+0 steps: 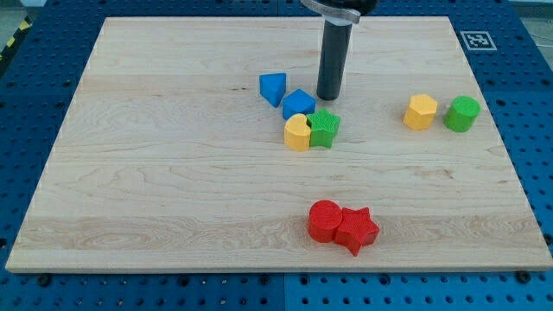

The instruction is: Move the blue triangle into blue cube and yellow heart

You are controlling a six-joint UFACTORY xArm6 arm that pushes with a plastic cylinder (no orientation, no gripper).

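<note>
A robotics lab bench is showing here: a pale wooden table is lying on a blue perforated metal base, with a black-and-white fiducial marker sitting at the table's far right corner.

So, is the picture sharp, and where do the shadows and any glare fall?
Camera view: sharp all over, with even, soft light. My tip throws only a faint shadow on the board, just to the view's right of the blue cube. The red blocks have a thin dark edge below them. No strong glare on the wood, and no blur that I can see.
</note>
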